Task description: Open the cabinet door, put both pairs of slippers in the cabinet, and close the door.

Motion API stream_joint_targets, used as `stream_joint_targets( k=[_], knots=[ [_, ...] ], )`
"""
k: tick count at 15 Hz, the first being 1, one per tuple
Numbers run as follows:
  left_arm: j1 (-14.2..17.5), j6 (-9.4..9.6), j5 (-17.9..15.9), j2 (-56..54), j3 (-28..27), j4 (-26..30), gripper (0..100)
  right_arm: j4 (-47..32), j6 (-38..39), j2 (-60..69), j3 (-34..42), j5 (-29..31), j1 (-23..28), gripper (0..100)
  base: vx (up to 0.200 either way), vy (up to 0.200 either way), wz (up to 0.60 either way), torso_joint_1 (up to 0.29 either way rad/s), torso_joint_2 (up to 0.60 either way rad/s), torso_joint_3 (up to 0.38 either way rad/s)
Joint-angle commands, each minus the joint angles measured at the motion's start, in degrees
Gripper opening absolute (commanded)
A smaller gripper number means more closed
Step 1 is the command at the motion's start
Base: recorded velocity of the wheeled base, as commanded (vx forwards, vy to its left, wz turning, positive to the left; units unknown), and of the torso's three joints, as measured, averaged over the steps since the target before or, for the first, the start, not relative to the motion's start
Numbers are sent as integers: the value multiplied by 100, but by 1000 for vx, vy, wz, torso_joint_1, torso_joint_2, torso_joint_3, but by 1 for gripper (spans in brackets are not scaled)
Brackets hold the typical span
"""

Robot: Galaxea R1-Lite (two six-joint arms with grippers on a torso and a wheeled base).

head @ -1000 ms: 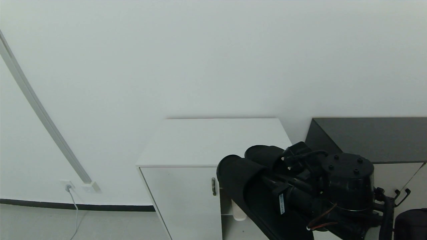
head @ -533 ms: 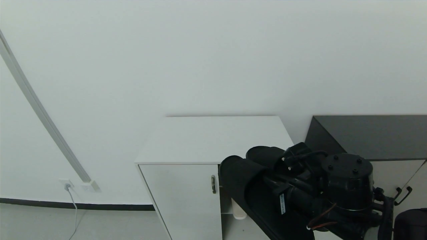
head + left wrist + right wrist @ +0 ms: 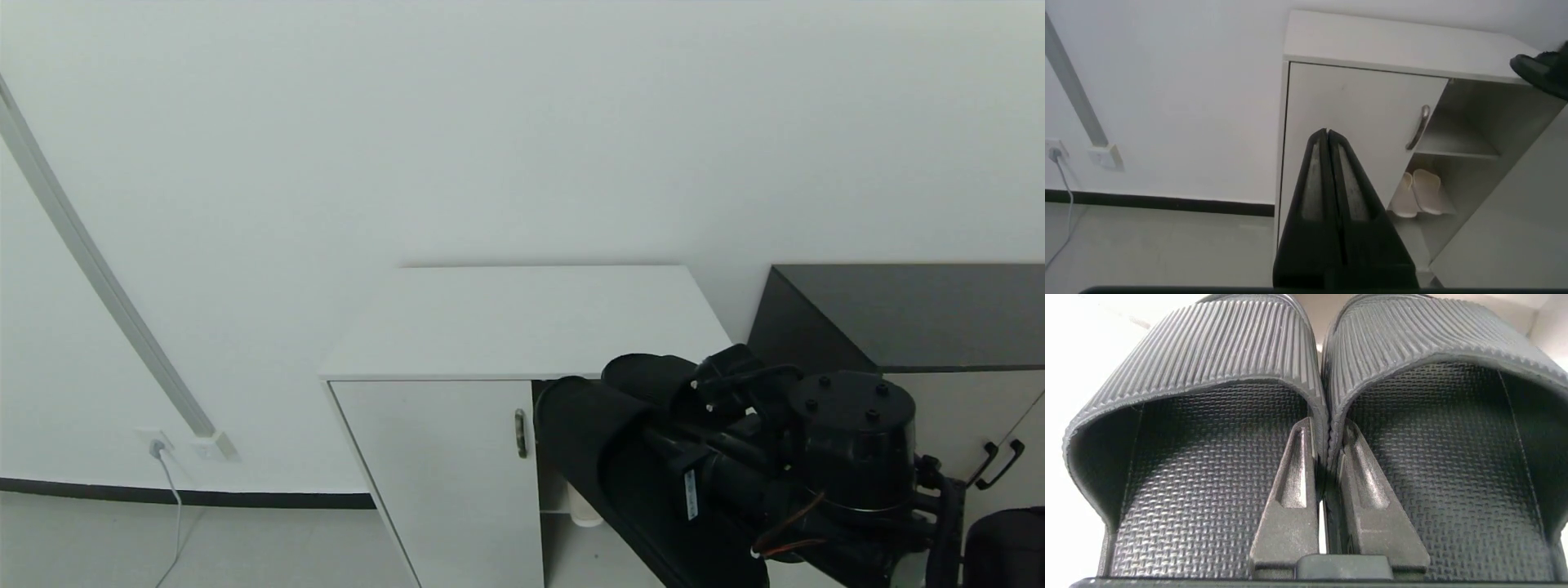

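We've got the white cabinet [image 3: 522, 322] with its right half open and the left door [image 3: 441, 465] shut. Inside, under a shelf, a pale pair of slippers [image 3: 1419, 192] sits side by side. The black slippers [image 3: 588, 416] hang at the open side, near the top edge. Our right gripper [image 3: 1327, 433] is clamped on their inner straps, and the left gripper [image 3: 1328, 135] is closed tight on nothing.

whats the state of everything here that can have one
cabinet: right side open, left door shut
black slippers: held side by side
right pincer: shut on black slippers
white slippers: on a shelf inside cabinet
left pincer: shut, empty
wall plug: plugged in
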State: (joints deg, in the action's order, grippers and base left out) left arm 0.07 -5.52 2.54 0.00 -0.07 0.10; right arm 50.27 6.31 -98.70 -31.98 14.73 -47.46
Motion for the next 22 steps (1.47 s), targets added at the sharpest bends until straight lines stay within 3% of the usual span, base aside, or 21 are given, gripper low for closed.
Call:
stream_joint_targets(
  k=[1, 22],
  knots=[
    [1, -1, 1, 9, -1, -1, 0, 9, -7, 35, 16, 4, 0, 0, 0, 0, 0, -173, 403, 222],
    [1, -1, 1, 9, -1, -1, 0, 61, 28, -141, 297, 4, 8, 0, 0, 0, 0, -192, 511, 316]
  ],
)
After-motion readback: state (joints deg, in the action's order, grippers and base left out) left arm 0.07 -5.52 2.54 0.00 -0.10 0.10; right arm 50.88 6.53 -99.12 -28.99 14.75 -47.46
